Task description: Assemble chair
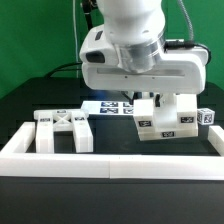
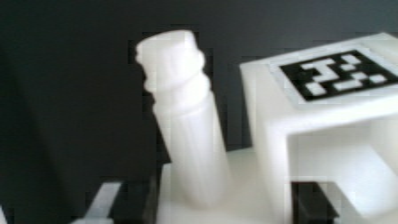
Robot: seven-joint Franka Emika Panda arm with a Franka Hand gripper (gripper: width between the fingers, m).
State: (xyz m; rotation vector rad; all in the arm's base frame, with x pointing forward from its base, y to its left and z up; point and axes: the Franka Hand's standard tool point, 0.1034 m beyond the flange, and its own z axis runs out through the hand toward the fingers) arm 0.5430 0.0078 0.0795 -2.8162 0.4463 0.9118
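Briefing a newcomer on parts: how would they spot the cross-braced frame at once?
Find the long white border wall in front. Behind it, at the exterior view's left, sits the cross-braced frame. Only it shows an X of bars.

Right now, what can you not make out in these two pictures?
1. Gripper: wrist view, the bottom edge cuts off its fingers; exterior view, the white piece they hold hides part of them.
2. Marker board: exterior view, the arm covers part of it.
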